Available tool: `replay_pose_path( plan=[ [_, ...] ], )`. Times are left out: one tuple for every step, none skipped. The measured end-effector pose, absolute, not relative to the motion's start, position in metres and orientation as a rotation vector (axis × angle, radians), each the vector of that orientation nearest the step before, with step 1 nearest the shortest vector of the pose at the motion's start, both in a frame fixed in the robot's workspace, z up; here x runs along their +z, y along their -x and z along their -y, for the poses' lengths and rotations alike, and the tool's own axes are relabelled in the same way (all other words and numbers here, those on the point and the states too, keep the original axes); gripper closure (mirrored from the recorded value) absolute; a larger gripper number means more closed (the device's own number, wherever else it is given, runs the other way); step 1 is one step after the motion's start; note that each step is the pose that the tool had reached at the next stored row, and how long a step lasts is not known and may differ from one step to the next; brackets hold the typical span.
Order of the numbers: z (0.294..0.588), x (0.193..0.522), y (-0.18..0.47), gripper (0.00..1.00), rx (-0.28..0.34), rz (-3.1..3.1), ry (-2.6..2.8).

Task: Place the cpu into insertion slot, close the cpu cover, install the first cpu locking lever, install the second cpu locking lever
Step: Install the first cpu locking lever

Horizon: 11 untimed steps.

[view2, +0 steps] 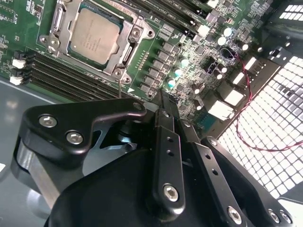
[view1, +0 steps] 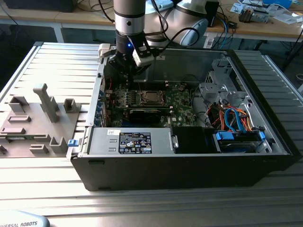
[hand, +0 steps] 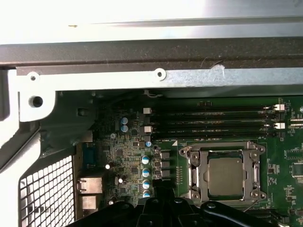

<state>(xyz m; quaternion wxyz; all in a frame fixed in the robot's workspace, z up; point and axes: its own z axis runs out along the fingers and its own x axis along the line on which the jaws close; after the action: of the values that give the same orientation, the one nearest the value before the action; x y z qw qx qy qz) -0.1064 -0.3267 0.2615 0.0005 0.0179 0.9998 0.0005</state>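
Note:
The cpu [view2: 93, 34] lies flat in the insertion slot, its silvery top facing up, also seen as cpu [hand: 226, 176] and cpu [view1: 152, 98]. The cpu cover [view2: 134, 34] lies down around it as a metal frame, cpu cover [hand: 221, 150], and hides most of the slot. My gripper [view2: 162, 100] hangs a short way beside the socket over the green board [view2: 28, 12], apart from the cover. Its fingers [view2: 166, 142] meet at the tips, shut with nothing between them. In the exterior view the gripper [view1: 128, 74] is left of the socket, near the case's back wall.
The board sits inside an open black computer case [view1: 189, 165]. Long black memory slots [hand: 213, 124] run beside the socket, and capacitors [hand: 146, 172] stand near the fingers. A perforated case wall [view2: 265, 142] with a red wire is close by. A drive cage with cables [view1: 236, 118] fills the exterior view's right.

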Motion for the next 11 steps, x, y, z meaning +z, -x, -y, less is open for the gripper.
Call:
replay_pose_path(
  plan=[
    [0.3268, 0.2615, 0.1071, 0.89, 0.002, -3.140, -0.056],
    [0.3268, 0.2614, 0.1074, 0.89, 0.002, -3.140, -0.056],
    [0.3268, 0.2615, 0.1079, 0.89, 0.002, -3.140, -0.056],
    [0.3268, 0.2614, 0.1086, 0.89, 0.002, -3.140, -0.056],
    [0.3268, 0.2614, 0.1092, 0.89, 0.002, -3.140, -0.056],
    [0.3268, 0.2614, 0.1098, 0.89, 0.002, -3.140, -0.056],
    [0.3268, 0.2615, 0.1104, 0.89, 0.002, -3.140, -0.056],
    [0.3267, 0.2615, 0.1111, 0.89, 0.002, -3.140, -0.056],
    [0.3267, 0.2615, 0.1118, 0.89, 0.002, -3.140, -0.056],
    [0.3267, 0.2614, 0.1133, 0.89, 0.002, -3.140, -0.056],
    [0.3261, 0.2614, 0.1133, 0.89, 0.002, -3.140, -0.056]
  ],
)
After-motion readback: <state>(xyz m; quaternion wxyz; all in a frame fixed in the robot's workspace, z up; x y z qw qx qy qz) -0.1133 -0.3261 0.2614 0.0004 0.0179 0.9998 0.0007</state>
